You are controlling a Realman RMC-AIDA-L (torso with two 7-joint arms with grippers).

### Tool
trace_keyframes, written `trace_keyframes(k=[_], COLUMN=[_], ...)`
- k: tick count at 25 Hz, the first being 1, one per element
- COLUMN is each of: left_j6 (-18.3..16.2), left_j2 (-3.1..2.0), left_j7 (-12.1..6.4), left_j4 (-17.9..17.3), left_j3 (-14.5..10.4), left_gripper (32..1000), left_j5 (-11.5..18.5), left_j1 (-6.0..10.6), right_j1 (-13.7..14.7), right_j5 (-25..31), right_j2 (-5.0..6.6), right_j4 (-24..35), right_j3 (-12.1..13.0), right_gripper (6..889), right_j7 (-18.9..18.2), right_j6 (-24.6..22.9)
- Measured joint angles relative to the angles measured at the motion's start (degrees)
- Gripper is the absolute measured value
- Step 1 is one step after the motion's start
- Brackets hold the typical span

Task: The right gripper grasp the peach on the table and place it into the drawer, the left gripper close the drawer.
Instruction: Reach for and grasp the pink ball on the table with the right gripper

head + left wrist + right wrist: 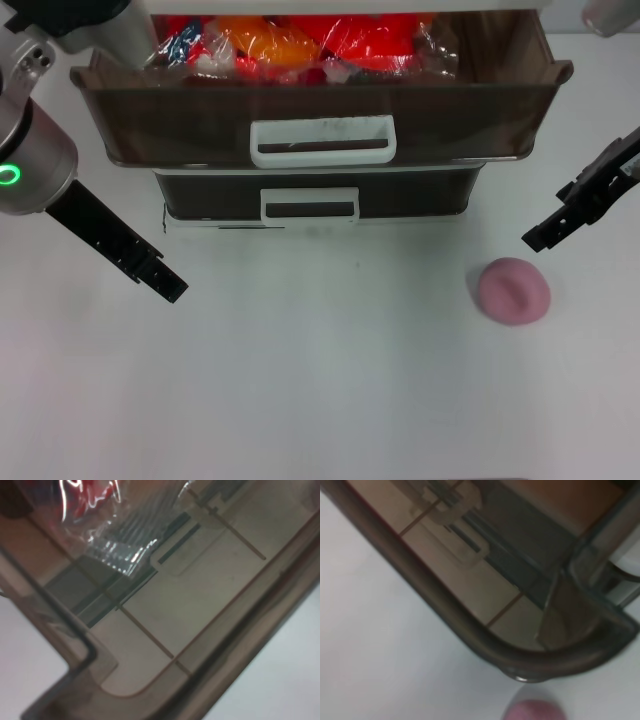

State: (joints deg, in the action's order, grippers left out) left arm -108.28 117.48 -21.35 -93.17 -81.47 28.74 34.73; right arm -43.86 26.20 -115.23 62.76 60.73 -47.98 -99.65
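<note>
The pink peach [514, 291] lies on the white table [320, 390] at the right, in front of the drawer unit; the right wrist view catches its top [535, 712] at the picture's edge. My right gripper [536, 240] hangs a little above and behind the peach, apart from it. The top drawer [320, 105] stands pulled out, its white loop handle [322, 141] facing me. My left gripper [168, 285] hovers over the table left of the drawers, touching nothing. Both wrist views show drawer corners [150, 645] [520, 630] close up.
Red and orange wrapped packets [300, 45] fill the back of the open drawer; one shows in the left wrist view [95, 510]. A second drawer [308, 205] sits shut below it. Bare table stretches in front of the drawers.
</note>
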Motion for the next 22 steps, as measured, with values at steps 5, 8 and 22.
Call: trace_keyframes(k=[5, 8, 22], left_j6=[0.13, 0.24, 0.70], left_j2=[0.01, 0.02, -0.01], left_j7=[-0.02, -0.07, -0.36], left_j4=[0.01, 0.01, 0.80], left_j3=[0.00, 0.00, 0.46], left_gripper=[815, 815, 816], left_j5=[0.00, 0.00, -0.06], left_j1=[0.00, -0.01, -0.09], right_j1=[0.06, 0.13, 0.48], right_j5=[-0.01, -0.01, -0.01], right_j2=[0.00, -0.02, -0.12], right_j4=[0.00, 0.00, -0.02], right_j3=[0.00, 0.00, 0.00], right_gripper=[856, 856, 856], right_j7=[0.00, 0.00, -0.03], right_j6=[0.17, 0.25, 0.59])
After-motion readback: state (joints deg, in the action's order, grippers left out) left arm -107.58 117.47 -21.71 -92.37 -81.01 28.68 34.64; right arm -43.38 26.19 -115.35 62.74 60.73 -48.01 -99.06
